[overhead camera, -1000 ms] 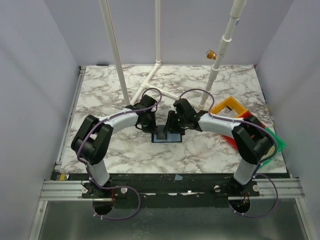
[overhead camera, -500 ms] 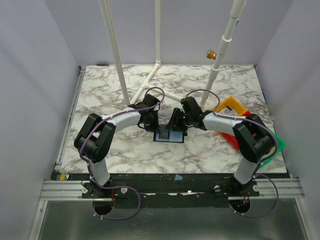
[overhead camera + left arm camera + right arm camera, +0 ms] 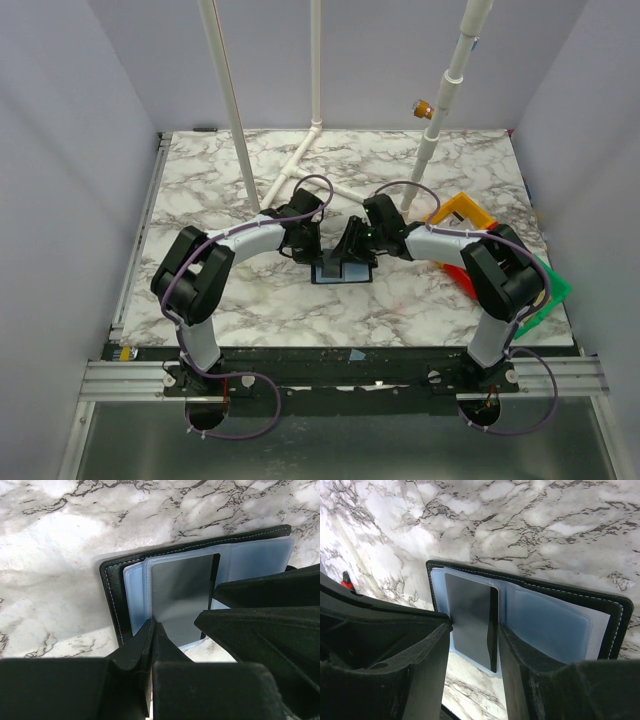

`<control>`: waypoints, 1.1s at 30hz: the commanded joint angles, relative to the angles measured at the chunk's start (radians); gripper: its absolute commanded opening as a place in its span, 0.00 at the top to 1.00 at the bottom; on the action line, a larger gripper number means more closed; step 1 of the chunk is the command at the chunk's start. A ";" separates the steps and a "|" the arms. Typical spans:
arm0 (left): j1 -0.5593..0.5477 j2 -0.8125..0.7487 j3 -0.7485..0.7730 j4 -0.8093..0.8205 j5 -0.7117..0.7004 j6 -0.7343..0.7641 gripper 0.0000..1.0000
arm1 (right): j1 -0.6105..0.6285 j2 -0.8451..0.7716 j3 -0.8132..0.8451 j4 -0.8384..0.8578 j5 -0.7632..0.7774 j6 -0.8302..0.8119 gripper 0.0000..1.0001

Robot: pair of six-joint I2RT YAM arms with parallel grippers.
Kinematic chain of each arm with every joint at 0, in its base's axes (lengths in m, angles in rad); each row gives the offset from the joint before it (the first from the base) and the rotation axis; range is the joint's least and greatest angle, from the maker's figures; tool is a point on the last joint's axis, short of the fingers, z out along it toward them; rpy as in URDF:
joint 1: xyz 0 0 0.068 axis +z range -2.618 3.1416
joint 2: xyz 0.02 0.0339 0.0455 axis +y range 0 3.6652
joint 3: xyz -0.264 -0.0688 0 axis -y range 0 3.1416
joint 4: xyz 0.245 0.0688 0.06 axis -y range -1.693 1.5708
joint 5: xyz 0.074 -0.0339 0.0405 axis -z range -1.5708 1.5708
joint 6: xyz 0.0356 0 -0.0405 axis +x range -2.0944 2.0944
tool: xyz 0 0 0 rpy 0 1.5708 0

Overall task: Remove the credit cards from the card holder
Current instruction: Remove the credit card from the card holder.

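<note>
The card holder [image 3: 343,272] lies open on the marble table, black outside with pale blue sleeves [image 3: 250,560] inside. A dark grey credit card [image 3: 469,622] sits over its left sleeves, its right edge slightly raised. My right gripper [image 3: 475,640] is at this card, both fingers near its right edge. My left gripper [image 3: 152,626] is shut, its tips pressing on the near edge of a blue sleeve beside the same credit card [image 3: 180,595]. Whether it pinches the sleeve is unclear. In the top view, the left gripper [image 3: 313,250] and the right gripper [image 3: 352,250] meet over the holder.
Yellow [image 3: 458,212], red [image 3: 458,274] and green [image 3: 552,287] bins lie at the table's right edge under the right arm. White pipes [image 3: 298,165] lie behind the grippers, and a white pole [image 3: 432,135] rises at the back right.
Both grippers and the card holder have shifted a little to the right and slightly away from the arm bases. Neither gripper's opening has changed.
</note>
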 commanded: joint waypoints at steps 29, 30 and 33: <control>-0.041 0.073 0.054 -0.019 0.028 -0.039 1.00 | -0.036 0.010 -0.086 0.099 -0.096 0.035 0.53; -0.042 0.076 0.052 -0.024 0.024 -0.040 1.00 | -0.047 0.003 -0.096 0.106 -0.104 0.032 0.53; -0.042 0.086 0.047 -0.029 0.019 -0.044 1.00 | -0.090 -0.023 -0.148 0.167 -0.157 0.035 0.53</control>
